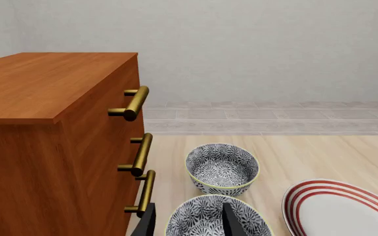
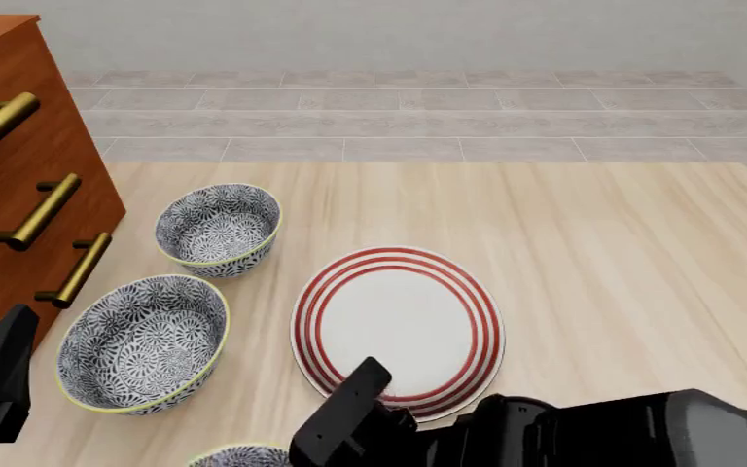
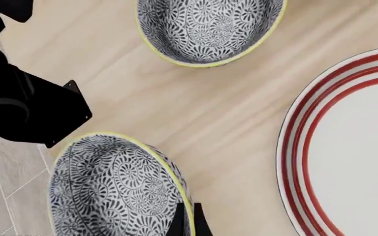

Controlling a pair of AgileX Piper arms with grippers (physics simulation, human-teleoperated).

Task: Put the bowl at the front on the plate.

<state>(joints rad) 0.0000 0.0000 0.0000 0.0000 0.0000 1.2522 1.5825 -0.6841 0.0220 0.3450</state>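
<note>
1. A light wooden table [image 2: 607, 253] is seen carrying everything; a reddish-brown wooden drawer cabinet [image 2: 11, 146] with brass bar handles [image 2: 39, 211] is set at its left edge
2. The large flat white plate [image 2: 397, 329], ringed by three concentric red bands, is laid near the table's middle, just ahead of the right arm
3. Three round deep bowls with a dense blue-grey floral pattern and thin yellowish rims are lined up left of the plate: the far bowl [image 2: 218, 229], the middle bowl [image 2: 144, 342] and the front bowl [image 3: 113, 189]
4. The front bowl is cut off by the lower edge of the front view; in the right wrist view it is shown upright at the table's near edge, apart from the plate
5. The black right gripper [image 3: 185, 221] is shown with its fingers pressed close together over the front bowl's rim, clamped on it
6. The black left gripper [image 1: 187, 221] is held with its fingers spread apart to the left of the middle bowl; contact cannot be told
</note>
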